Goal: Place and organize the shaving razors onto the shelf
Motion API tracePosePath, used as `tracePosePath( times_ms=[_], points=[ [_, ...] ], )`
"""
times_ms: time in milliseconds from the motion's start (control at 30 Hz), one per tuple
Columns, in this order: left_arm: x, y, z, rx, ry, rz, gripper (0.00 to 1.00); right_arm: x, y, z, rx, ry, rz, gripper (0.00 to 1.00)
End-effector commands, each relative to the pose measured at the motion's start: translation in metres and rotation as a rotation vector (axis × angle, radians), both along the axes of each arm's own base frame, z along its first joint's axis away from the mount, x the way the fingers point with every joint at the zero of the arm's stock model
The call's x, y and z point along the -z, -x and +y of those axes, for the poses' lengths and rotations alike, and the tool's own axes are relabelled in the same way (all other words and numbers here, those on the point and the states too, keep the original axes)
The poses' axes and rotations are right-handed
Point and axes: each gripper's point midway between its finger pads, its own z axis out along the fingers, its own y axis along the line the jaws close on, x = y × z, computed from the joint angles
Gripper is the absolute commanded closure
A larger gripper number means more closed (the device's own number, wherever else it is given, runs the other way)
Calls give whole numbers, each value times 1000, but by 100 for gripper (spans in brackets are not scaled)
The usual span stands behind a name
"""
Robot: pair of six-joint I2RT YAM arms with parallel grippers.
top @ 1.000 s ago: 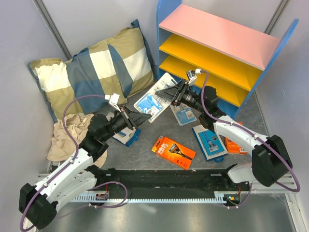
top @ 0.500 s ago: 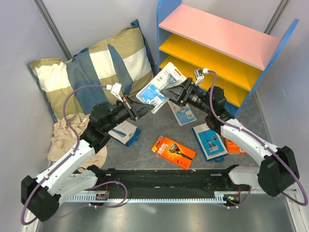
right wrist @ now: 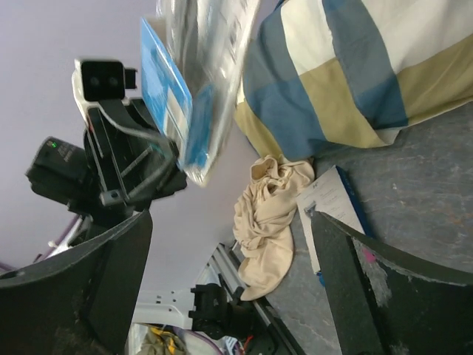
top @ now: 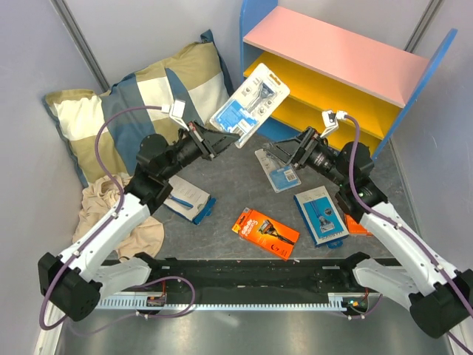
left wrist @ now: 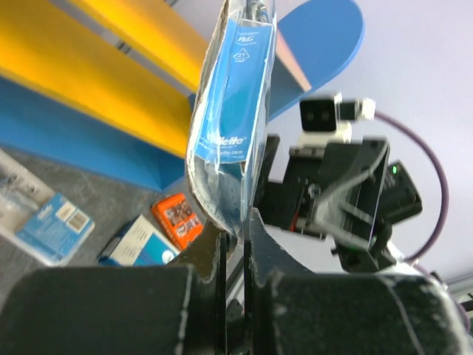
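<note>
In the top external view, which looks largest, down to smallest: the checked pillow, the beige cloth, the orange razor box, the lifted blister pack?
1. checked pillow
2. beige cloth, partly covered
3. blister pack and orange razor box: the pack looks slightly larger, but it is raised nearer the camera, so unranked.

A tilted blister razor pack [top: 250, 109] is pinched by its lower edge in the left gripper [top: 230, 137], near the blue-sided shelf [top: 336, 52], while a second blister pack [top: 278, 170], a blue-white box [top: 320, 216] and an orange box [top: 266, 233] lie flat near the right gripper [top: 279, 151].
</note>
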Motion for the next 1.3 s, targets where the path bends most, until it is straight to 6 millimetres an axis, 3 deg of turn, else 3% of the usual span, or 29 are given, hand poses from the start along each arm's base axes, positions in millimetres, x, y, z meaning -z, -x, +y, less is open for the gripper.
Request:
tracePosePath(
  times_ms=[0, 33, 100, 133, 167, 233, 267, 433, 467, 533, 567, 600, 633, 667, 700, 800, 833, 867, 900, 1100, 1267],
  points=[
    [-64, -2, -5, 32, 34, -153, 98, 7, 4, -16, 70, 111, -43, 2],
    [-62, -10, -9, 35, 23, -142, 98, 9, 4, -19, 83, 123, -42, 2],
    [-81, -13, -13, 52, 17, -160, 98, 13, 7, -23, 94, 149, -41, 2],
    [-77, -24, -20, 55, 2, -143, 98, 14, 7, -26, 108, 163, -51, 2],
    [-96, -25, -21, 61, 15, -173, 98, 15, 9, -29, 114, 171, -52, 2],
    [-101, -31, -28, 81, 0, -160, 98, 19, 11, -32, 124, 193, -60, 2],
    [-112, -39, -33, 86, 1, -174, 98, 25, 12, -34, 129, 213, -44, 2],
    [-129, -63, -56, 141, 0, -172, 98, 37, 16, -46, 166, 272, -34, 2],
    [-145, -64, -57, 148, 23, -194, 98, 36, 18, -48, 171, 275, -48, 2],
    [-135, -83, -73, 177, 15, -167, 98, 39, 20, -53, 191, 289, -40, 2],
    [-152, -84, -74, 184, 40, -188, 98, 40, 23, -55, 195, 298, -40, 2],
    [-136, -101, -86, 198, 30, -155, 98, 40, 23, -58, 204, 307, -45, 2],
    [-138, -106, -90, 205, 38, -153, 98, 41, 25, -60, 209, 314, -47, 2],
    [-157, -106, -90, 213, 69, -178, 98, 43, 28, -62, 214, 324, -43, 2],
    [-137, -127, -103, 220, 60, -138, 98, 44, 29, -65, 220, 332, -47, 2],
    [-155, -139, -111, 236, 114, -153, 98, 51, 32, -71, 240, 357, -37, 2],
    [-134, -159, -120, 235, 109, -112, 98, 52, 31, -74, 252, 366, -38, 2],
    [-146, -160, -119, 235, 142, -120, 98, 57, 32, -75, 256, 374, -29, 2],
    [-146, -169, -117, 222, 158, -116, 98, 59, 32, -77, 261, 379, -23, 2],
    [-119, -226, -102, 96, 232, -10, 98, 85, 33, -73, 235, 393, 43, 2],
    [-112, -252, -83, 71, 293, 36, 98, 99, 35, -72, 229, 394, 81, 2]
  ],
)
